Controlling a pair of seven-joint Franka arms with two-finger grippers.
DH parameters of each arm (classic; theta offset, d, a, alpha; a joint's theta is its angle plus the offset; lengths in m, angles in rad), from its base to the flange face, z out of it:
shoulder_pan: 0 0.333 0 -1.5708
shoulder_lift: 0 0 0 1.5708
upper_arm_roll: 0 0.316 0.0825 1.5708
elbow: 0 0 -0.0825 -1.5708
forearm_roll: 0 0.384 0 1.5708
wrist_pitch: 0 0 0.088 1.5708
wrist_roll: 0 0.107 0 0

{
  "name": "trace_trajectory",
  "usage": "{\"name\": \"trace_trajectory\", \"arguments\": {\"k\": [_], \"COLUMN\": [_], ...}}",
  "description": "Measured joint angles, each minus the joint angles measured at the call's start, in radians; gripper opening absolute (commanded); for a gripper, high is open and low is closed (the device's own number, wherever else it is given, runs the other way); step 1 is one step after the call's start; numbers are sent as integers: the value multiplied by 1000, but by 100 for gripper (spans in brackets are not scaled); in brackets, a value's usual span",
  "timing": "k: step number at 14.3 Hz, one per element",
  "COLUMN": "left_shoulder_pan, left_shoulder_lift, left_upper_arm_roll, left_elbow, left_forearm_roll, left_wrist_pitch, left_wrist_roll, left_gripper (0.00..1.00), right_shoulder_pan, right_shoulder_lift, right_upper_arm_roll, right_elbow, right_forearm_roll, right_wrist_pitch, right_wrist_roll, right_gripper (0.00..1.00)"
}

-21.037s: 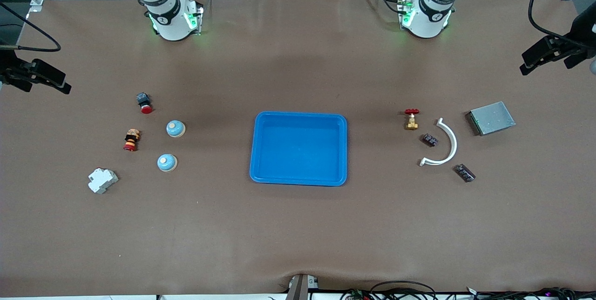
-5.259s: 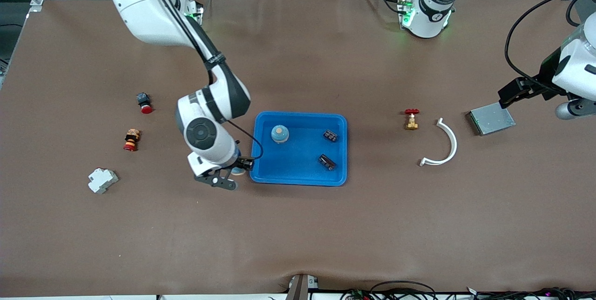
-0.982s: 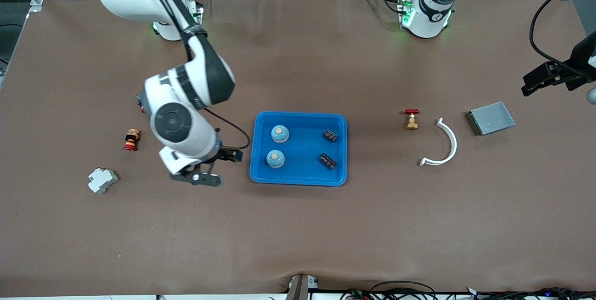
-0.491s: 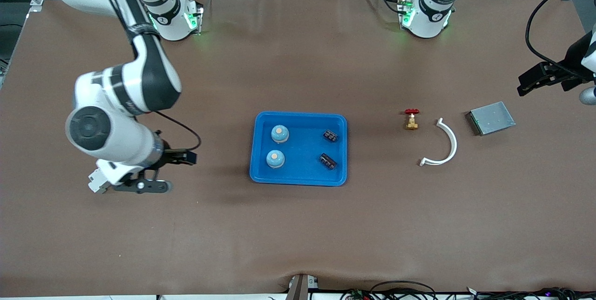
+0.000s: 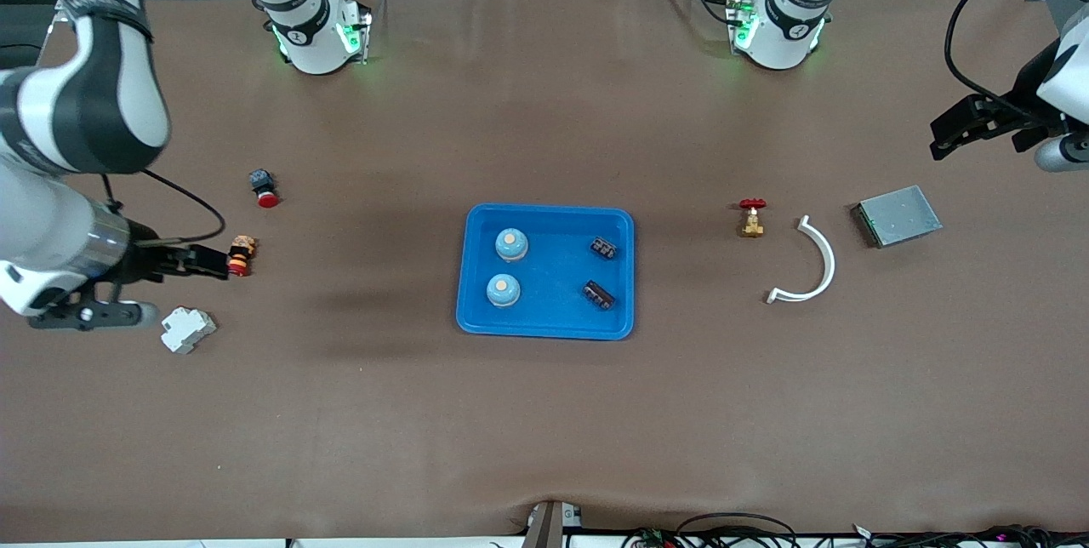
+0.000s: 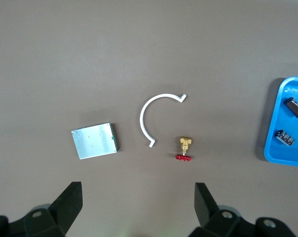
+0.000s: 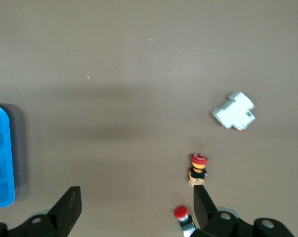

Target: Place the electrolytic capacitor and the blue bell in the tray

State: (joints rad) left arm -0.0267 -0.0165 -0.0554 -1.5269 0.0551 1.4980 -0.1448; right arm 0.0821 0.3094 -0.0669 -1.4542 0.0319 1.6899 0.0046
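The bright-blue tray [image 5: 544, 327] lies mid-table. In it are two blue bells [image 5: 510, 244] [image 5: 503, 289] and two dark electrolytic capacitors [image 5: 604, 248] [image 5: 598, 294]. My right gripper [image 5: 94, 314] is high over the right arm's end of the table, open and empty; its wrist view [image 7: 135, 197] shows two buttons by one finger and the tray's edge [image 7: 1, 163]. My left gripper [image 5: 970, 127] waits high over the left arm's end, open and empty [image 6: 138, 202]. The left wrist view shows the tray's rim [image 6: 273, 123] and both capacitors [image 6: 295, 107] [image 6: 285, 137].
At the right arm's end lie a white breaker [image 5: 188, 330], a red-and-yellow push button [image 5: 240, 255] and a red-capped button [image 5: 263, 188]. At the left arm's end lie a brass valve with a red handle [image 5: 751, 217], a white curved piece [image 5: 812, 263] and a grey metal box [image 5: 898, 215].
My right arm has swung away from the tray toward its own end of the table and risen, empty. The second bell now lies in the tray. The left gripper has barely shifted.
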Motion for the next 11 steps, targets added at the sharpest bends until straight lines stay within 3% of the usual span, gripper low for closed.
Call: {"name": "trace_trajectory", "arguments": {"k": [11], "left_shoulder_pan": [-25], "left_shoulder_lift": [-44], "left_upper_arm_roll": [22], "left_elbow": [-26], "left_forearm_roll": [-43], "left_wrist_pitch": [-9], "left_wrist_roll": [6], "left_gripper": [100], "right_shoulder_pan": [-61], "right_shoulder_lift": [-192], "right_upper_arm_roll": [3], "right_elbow": [-8], "right_forearm_roll": [-36], "right_wrist_pitch": [-121], "right_wrist_roll": [0], "right_gripper": [100]}}
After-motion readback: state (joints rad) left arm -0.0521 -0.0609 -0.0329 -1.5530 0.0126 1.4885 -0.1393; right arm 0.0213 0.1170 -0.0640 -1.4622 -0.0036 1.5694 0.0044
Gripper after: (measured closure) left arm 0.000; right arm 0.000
